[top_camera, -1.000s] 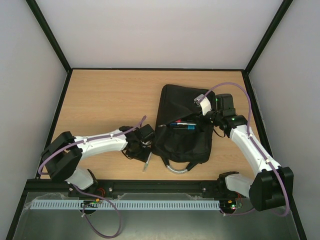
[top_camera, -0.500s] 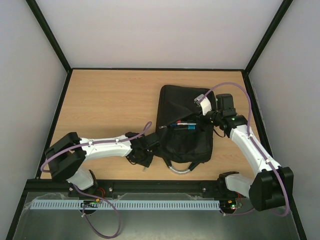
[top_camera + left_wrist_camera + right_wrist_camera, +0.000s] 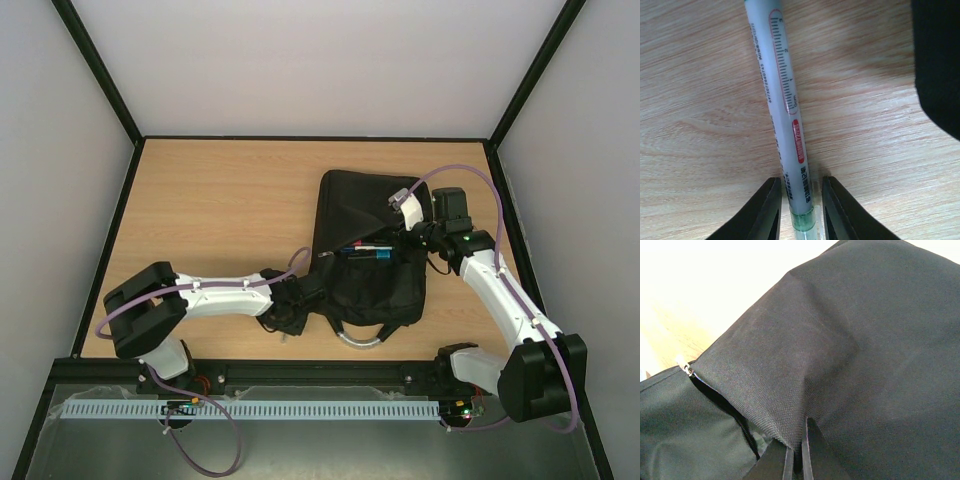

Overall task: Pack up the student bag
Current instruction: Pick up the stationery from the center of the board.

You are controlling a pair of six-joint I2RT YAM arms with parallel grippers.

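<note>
The black student bag [image 3: 372,285] lies at the table's middle right, its top flap lifted. My right gripper [image 3: 408,212] is shut on the flap's edge [image 3: 840,340] and holds it up; in the right wrist view the jaws [image 3: 797,442] pinch the fabric beside the open zipper. Several pens [image 3: 366,250] show inside the opening. My left gripper [image 3: 288,318] is low on the table left of the bag. In the left wrist view it [image 3: 801,181] straddles a white pen [image 3: 785,110] with red print and a green band, with small gaps on both sides.
The bag's grey handle loop [image 3: 357,340] lies toward the near edge. A corner of the bag [image 3: 940,65] sits just right of the pen. A zipper pull [image 3: 687,369] hangs at the opening's left end. Bare wood stretches left and behind.
My left arm has swung toward the near edge and the bag and come down over the pen, which now lies between its fingers. The right arm and flap have not moved.
</note>
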